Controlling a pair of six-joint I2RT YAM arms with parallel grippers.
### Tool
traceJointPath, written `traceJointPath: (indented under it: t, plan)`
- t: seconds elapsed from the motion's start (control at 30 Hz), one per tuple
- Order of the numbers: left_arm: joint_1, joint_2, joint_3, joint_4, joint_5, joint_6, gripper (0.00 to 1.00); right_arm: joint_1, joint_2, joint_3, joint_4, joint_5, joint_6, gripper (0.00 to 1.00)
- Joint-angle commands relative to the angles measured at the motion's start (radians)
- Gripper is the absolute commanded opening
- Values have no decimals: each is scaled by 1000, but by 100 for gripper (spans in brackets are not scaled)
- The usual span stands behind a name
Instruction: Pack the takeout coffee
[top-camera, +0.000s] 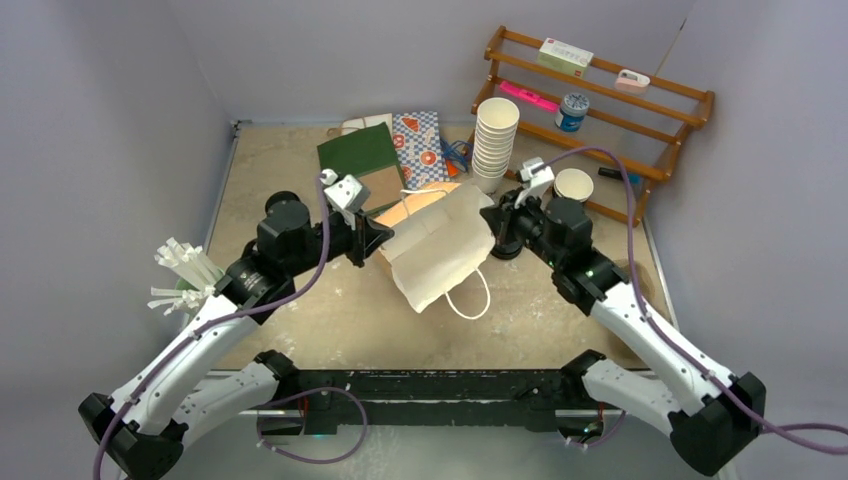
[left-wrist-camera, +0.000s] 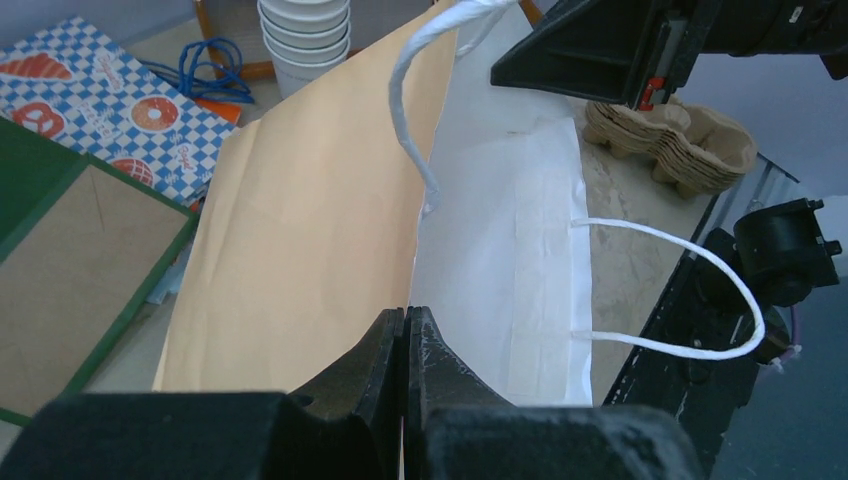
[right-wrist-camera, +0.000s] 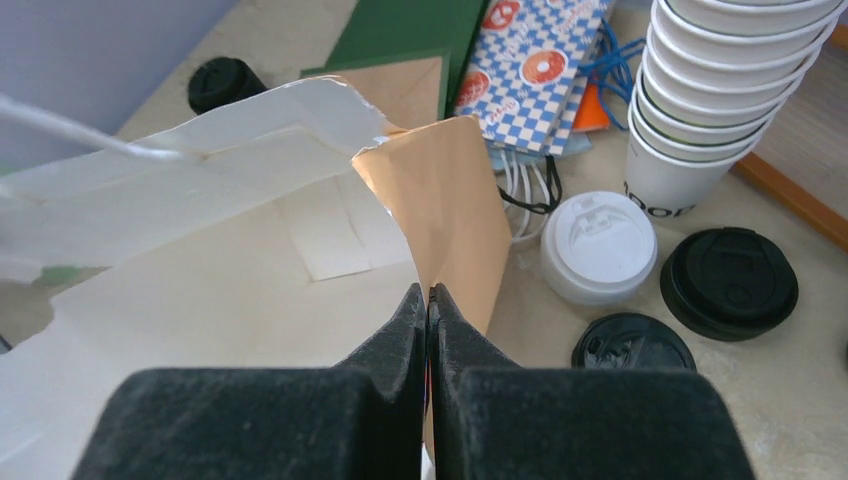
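Note:
A tan paper bag (top-camera: 440, 250) with a white inside and white cord handles lies tilted at the table's middle, held between both grippers. My left gripper (left-wrist-camera: 407, 315) is shut on the bag's edge at its left side (top-camera: 375, 240). My right gripper (right-wrist-camera: 430, 292) is shut on the bag's tan rim at its right side (top-camera: 495, 225). In the right wrist view, a white cup (right-wrist-camera: 598, 245) lid and a black cup (right-wrist-camera: 730, 282) lid lie on the table just right of the bag. Both are hidden in the top view.
A tall stack of white cups (top-camera: 495, 140) and a wooden rack (top-camera: 600, 100) stand at the back right, with a lidless cup (top-camera: 573, 184) nearby. A loose black lid (right-wrist-camera: 633, 345) lies by the cups. Flat green (top-camera: 360, 150) and checkered bags (top-camera: 420, 135) lie behind. A cardboard cup carrier (left-wrist-camera: 670, 140) sits right.

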Motion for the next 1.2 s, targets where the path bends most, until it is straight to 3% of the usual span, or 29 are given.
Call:
traceJointPath:
  t: [0.0,0.17,0.33,0.4,0.5,0.6,0.9,1.17]
  plan:
    - [-3,-25,47,23,33,105,0,10,-124,-136,225,-50,11,0]
    - [-5,-22,-54,65,85,123,0,19,-217,-319,341,-34,40,0]
    - [-4,-51,-87,69,51,121,10,21,-267,-393,335,-16,62,0]
    - [-5,-66,-78,59,39,124,15,21,-275,-397,321,-16,70,0]
    - [-4,-73,-58,33,40,134,35,22,-274,-385,291,-21,80,0]
    - [-3,-69,-43,1,32,147,50,22,-266,-356,248,-16,88,0]
    - [-24,-33,75,-97,0,262,81,21,-120,-119,29,-51,129,0]
    - [-24,52,232,-157,-33,321,83,21,21,110,-172,-91,191,0]
